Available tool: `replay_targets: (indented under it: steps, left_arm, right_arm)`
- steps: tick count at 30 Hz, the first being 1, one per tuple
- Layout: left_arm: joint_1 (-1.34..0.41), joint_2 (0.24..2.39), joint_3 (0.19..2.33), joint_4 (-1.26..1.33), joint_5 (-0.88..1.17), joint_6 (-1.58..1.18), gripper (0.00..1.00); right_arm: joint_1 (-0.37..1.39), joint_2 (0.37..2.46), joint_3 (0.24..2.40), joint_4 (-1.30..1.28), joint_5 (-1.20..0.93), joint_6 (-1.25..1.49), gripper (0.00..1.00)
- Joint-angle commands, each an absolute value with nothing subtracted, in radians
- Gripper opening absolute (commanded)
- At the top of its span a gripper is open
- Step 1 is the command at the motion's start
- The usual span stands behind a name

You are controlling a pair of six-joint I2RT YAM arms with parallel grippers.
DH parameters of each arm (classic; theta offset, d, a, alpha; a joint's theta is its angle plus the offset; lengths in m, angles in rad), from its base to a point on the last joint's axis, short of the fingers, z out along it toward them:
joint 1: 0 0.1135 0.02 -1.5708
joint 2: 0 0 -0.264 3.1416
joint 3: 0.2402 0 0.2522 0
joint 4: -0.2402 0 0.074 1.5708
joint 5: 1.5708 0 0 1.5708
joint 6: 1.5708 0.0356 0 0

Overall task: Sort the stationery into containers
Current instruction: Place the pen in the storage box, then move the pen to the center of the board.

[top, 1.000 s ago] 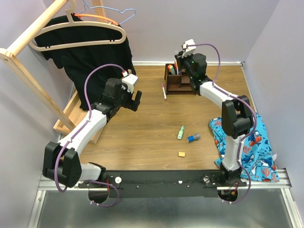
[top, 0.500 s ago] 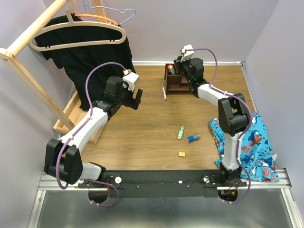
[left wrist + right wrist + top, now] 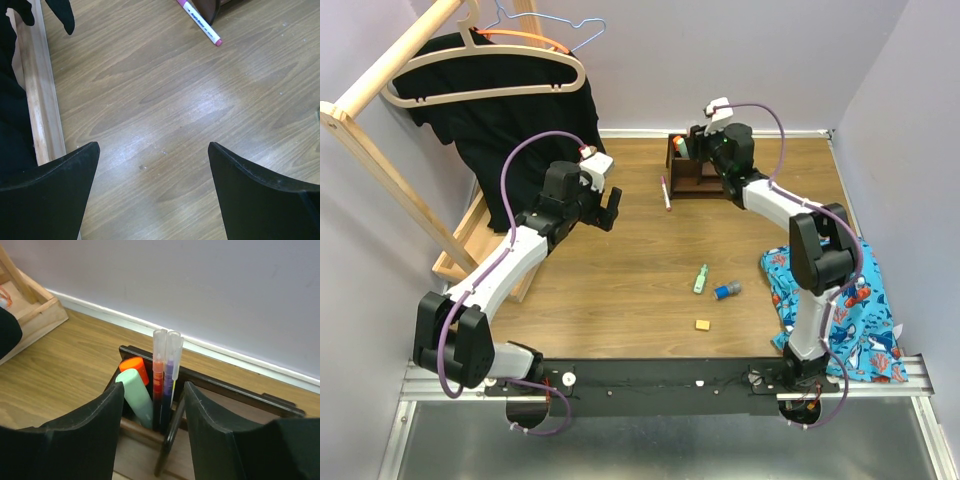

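The dark brown organizer (image 3: 692, 172) stands at the back of the table. My right gripper (image 3: 704, 146) hangs just above its upright compartment (image 3: 240, 390), jaws open (image 3: 153, 387), holding nothing. Inside stand a red pen (image 3: 158, 375), a purple pen (image 3: 170, 371), a pale green highlighter (image 3: 137, 396) and an orange highlighter (image 3: 134, 366). A pink pen (image 3: 665, 192) (image 3: 200, 22) lies on the table left of the organizer. A green highlighter (image 3: 701, 278), a blue-capped tube (image 3: 725, 290) and a small orange eraser (image 3: 702, 324) lie mid-table. My left gripper (image 3: 610, 205) (image 3: 153, 147) is open over bare wood.
A blue fish-print cloth (image 3: 850, 300) lies at the right edge beside the right arm. A wooden clothes rack (image 3: 390, 150) with a black garment (image 3: 510, 130) fills the back left; its base (image 3: 42, 100) runs beside my left gripper. A wall (image 3: 200, 285) rises behind the organizer.
My right gripper's jaws have spread apart over the organizer's compartment, and the pens now stand free in it. The left arm has hardly moved.
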State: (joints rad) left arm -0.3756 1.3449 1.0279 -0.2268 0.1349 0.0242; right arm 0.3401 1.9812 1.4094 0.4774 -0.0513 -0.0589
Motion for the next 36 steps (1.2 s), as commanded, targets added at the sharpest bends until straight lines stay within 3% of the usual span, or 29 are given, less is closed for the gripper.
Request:
replay_targets:
  steps: [1,8,14,19,36]
  left_arm:
    - [-0.383,1.309,1.049,-0.224,0.141,0.005,0.99]
    - [-0.397,1.236,1.008,-0.232,0.115,0.025,0.99]
    - [-0.426,1.167,0.973,-0.242,0.064,0.066,0.99]
    - [-0.428,1.114,0.945,-0.25,0.028,0.078,0.99]
    - [-0.434,1.057,0.877,-0.23,0.008,0.112,0.99]
  right_arm:
    - [0.337,1.856,1.427,0.286,-0.043,0.008,0.64]
    - [0.425,1.839,1.43,-0.058,-0.041,0.216,0.65]
    - [0.511,1.92,1.495,-0.202,-0.035,0.297,0.61]
    - [0.531,2.028,1.588,-0.271,0.035,0.354,0.51]
    - [0.535,2.244,1.792,-0.376,0.118,0.299,0.48]
